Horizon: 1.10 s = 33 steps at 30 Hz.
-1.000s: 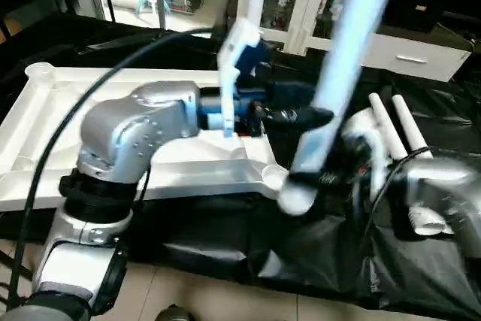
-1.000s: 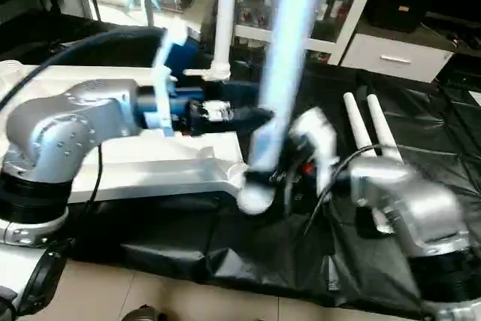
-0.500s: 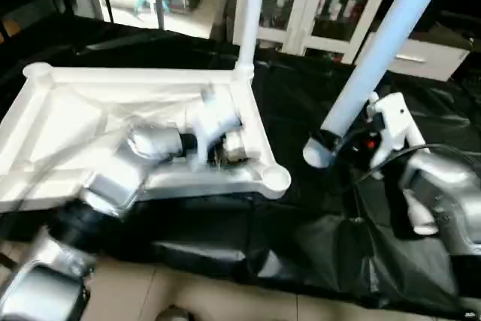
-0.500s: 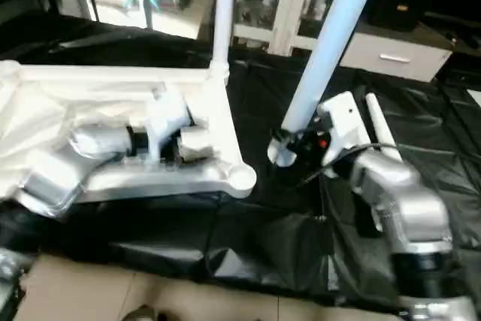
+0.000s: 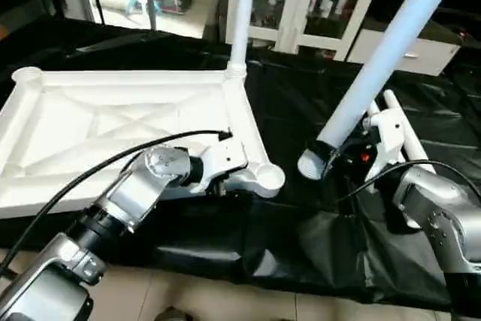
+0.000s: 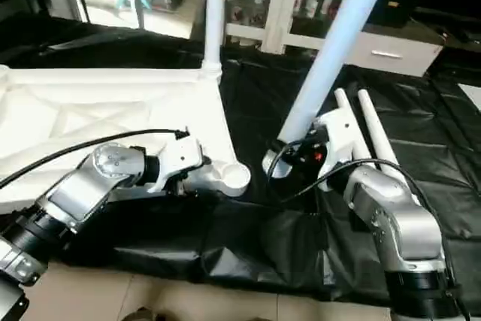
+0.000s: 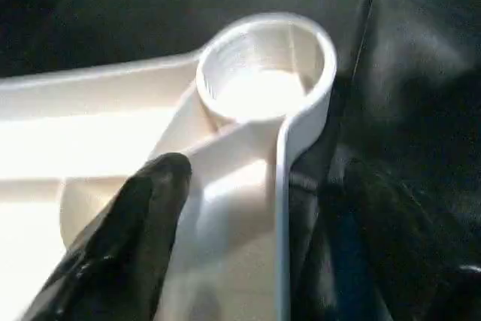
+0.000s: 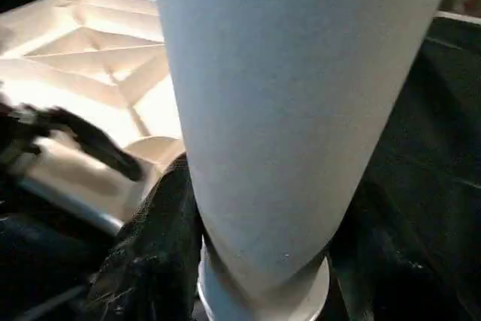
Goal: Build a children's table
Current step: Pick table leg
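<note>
The white table top (image 5: 68, 122) lies upside down on black cloth, its X ribs facing up. One white leg (image 5: 240, 13) stands upright in the far right corner socket. My left gripper (image 7: 263, 178) is open at the near right corner socket (image 5: 268, 178). One finger (image 7: 128, 238) rests inside the rim and the other lies outside on the cloth. My right gripper (image 5: 342, 157) is shut on a second leg (image 5: 383, 50). This leg leans up and to the right, and its thick end (image 5: 310, 165) hangs just right of the near right socket.
Two more white legs (image 6: 364, 122) lie side by side on the black cloth behind my right arm. A cabinet with glass doors (image 5: 323, 5) stands beyond the work area. The cloth hangs over the front edge towards a tiled floor (image 5: 225, 302).
My left arm has come down from above the table top, and its gripper now sits at the near right corner. The held leg leans further right, its thick end beside that corner.
</note>
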Tool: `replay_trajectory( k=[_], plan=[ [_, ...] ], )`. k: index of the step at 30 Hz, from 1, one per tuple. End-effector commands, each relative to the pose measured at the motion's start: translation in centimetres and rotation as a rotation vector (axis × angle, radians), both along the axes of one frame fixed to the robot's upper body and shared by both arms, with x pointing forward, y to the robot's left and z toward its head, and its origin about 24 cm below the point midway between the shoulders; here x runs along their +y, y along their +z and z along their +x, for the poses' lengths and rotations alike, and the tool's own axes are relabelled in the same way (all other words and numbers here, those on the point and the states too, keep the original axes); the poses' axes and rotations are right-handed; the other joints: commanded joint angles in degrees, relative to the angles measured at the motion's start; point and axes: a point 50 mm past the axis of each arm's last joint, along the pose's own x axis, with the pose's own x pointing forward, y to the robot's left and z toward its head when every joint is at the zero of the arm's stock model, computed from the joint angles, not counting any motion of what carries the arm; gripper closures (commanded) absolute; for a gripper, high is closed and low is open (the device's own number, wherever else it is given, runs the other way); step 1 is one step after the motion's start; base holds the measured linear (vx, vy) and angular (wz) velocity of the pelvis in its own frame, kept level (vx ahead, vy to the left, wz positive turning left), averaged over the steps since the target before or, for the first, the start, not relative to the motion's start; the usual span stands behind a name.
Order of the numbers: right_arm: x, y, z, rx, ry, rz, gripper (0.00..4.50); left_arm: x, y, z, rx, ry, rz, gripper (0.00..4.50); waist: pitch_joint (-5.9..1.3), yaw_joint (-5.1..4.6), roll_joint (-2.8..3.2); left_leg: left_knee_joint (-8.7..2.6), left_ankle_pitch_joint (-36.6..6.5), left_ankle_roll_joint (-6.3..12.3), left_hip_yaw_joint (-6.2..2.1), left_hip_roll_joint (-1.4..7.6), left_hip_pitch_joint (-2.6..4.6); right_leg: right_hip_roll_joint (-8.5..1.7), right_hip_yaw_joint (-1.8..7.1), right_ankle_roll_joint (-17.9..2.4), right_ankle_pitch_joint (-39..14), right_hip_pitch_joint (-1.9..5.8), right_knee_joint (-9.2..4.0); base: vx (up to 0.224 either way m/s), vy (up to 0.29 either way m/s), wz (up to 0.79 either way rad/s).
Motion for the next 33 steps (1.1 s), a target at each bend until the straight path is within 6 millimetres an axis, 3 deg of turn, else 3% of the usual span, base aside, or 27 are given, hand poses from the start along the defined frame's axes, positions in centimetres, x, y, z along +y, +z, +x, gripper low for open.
replay_trajectory(
  k=[1,6,7,11,12,13,21,31,33],
  plan=[
    [0.2,0.1,-0.6,0.015,0.04,0.004,2.61,0.0,0.2,0.4,0.012,-0.004,-0.015,1.17,-4.17,0.1,0.9,-4.89,-15.7,-3.17,-1.39,2.61,1.59,-2.79,1.85,-9.5,-13.7,2.29,-3.91,0.0,0.0,0.0],
    [0.5,0.0,-0.9,0.037,0.067,0.014,2.61,0.5,0.0,0.6,0.053,0.017,-0.041,1.56,-4.18,0.16,0.9,-4.93,-15.8,-3.16,-1.4,2.72,1.6,-2.89,1.82,-10.7,-12.8,2.25,-3.83,0.0,0.0,0.0],
    [0.5,0.0,-0.9,0.038,0.068,0.014,2.61,0.7,-0.1,0.6,0.054,0.016,-0.033,1.57,-4.15,0.16,0.69,-4.96,-16.2,-3.14,-1.4,2.74,1.57,-2.91,1.83,-10.5,-13.3,2.3,-3.84,0.0,0.0,0.0],
    [0.6,0.1,-0.9,0.046,0.084,0.015,2.61,1.1,-0.2,0.7,0.078,0.029,-0.043,1.99,-4.12,0.21,0.86,-5.01,-16.9,-3.4,-1.46,2.79,1.7,-3.05,1.85,-10.3,-14.6,2.19,-3.96,0.0,0.0,0.0],
    [0.6,0.1,-1.0,0.051,0.092,0.015,2.61,1.1,-0.1,0.6,0.099,0.022,-0.059,2.0,-4.1,0.17,0.48,-5.01,-16.6,-3.25,-1.42,2.78,1.61,-3.03,1.85,-10.2,-14.5,2.24,-3.99,0.0,0.0,0.0],
    [0.6,0.1,-1.0,0.051,0.092,0.015,2.61,1.1,-0.1,0.6,0.099,0.022,-0.059,2.06,-4.07,0.25,0.69,-5.02,-16.5,-3.23,-1.44,2.79,1.65,-3.11,1.87,-10.2,-15.0,2.19,-3.95,0.0,0.0,0.0],
    [0.4,0.2,-0.9,0.057,0.097,0.017,2.61,1.4,-0.4,0.0,0.158,-0.013,-0.051,2.71,-4.09,0.26,0.76,-5.03,-16.4,-3.26,-1.42,2.82,1.66,-3.15,1.89,-10.4,-14.5,2.16,-3.93,0.0,0.0,0.0],
    [0.4,0.3,-0.8,0.055,0.098,0.013,2.61,1.6,-0.6,-0.2,0.185,-0.014,-0.058,3.36,-3.99,0.22,0.65,-5.08,-16.9,-3.36,-1.43,2.83,1.63,-3.2,1.92,-10.1,-16.0,2.1,-4.09,0.0,0.0,0.0],
    [0.4,0.3,-0.7,0.055,0.1,0.012,2.61,1.6,-0.6,-0.2,0.189,-0.015,-0.062,3.67,-3.99,0.2,0.62,-5.12,-16.8,-3.3,-1.45,2.86,1.63,-3.17,1.9,-10.1,-15.8,2.07,-4.08,0.0,0.0,0.0]
  ],
)
